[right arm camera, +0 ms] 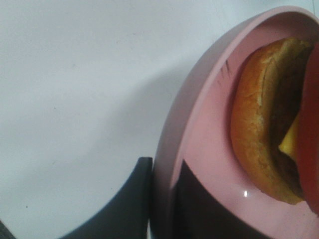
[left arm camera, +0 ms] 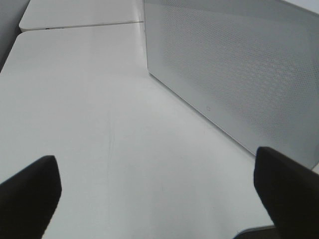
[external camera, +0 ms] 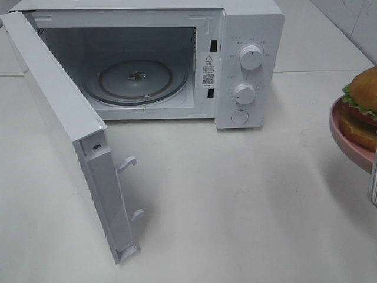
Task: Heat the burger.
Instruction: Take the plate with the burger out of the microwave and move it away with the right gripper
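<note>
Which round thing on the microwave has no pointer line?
The flat round button at the bottom of the microwave panel. The two knobs above it, upper and lower, stick out and have pointer marks.

A white microwave oven (external camera: 235, 65) is standing at the back of the white counter (external camera: 235, 200), its cavity gaping open above a round glass turntable (external camera: 134, 79). Its white door (external camera: 65, 135) is swinging far out over the counter's left side, blocking passage there. Bare counter is stretching from the oven's front rightward to a round pink plate (external camera: 347, 138).
</note>
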Action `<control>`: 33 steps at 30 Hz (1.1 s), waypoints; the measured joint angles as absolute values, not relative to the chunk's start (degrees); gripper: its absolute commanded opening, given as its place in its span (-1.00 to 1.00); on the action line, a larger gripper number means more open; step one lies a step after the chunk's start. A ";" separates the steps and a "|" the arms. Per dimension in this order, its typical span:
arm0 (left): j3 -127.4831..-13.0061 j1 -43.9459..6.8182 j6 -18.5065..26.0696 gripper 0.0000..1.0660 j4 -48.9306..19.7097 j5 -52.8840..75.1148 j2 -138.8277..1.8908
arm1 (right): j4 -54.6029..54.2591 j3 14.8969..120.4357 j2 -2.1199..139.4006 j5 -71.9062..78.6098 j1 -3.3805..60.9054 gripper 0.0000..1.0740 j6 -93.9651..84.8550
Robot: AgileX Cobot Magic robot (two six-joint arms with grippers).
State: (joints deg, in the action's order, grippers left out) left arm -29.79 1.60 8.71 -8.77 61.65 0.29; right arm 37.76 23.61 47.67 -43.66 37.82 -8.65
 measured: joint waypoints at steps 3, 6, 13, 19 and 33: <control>-29.79 1.60 8.71 0.83 -8.77 61.65 0.29 | 40.22 23.61 47.61 -46.18 37.82 -0.93 -3.09; -29.79 1.60 8.71 0.83 -8.77 61.65 0.29 | 41.88 23.61 47.61 -47.84 37.82 -0.93 1.03; -29.79 1.60 8.71 0.83 -8.77 61.65 0.29 | 44.98 23.61 50.88 -52.08 37.82 -0.93 10.08; -29.79 1.60 8.71 0.83 -8.77 61.65 0.29 | 45.15 23.61 58.90 -53.17 37.82 -0.93 22.40; -29.79 1.60 8.71 0.83 -8.77 61.65 0.29 | 47.61 29.11 75.92 -52.14 37.82 -0.91 48.19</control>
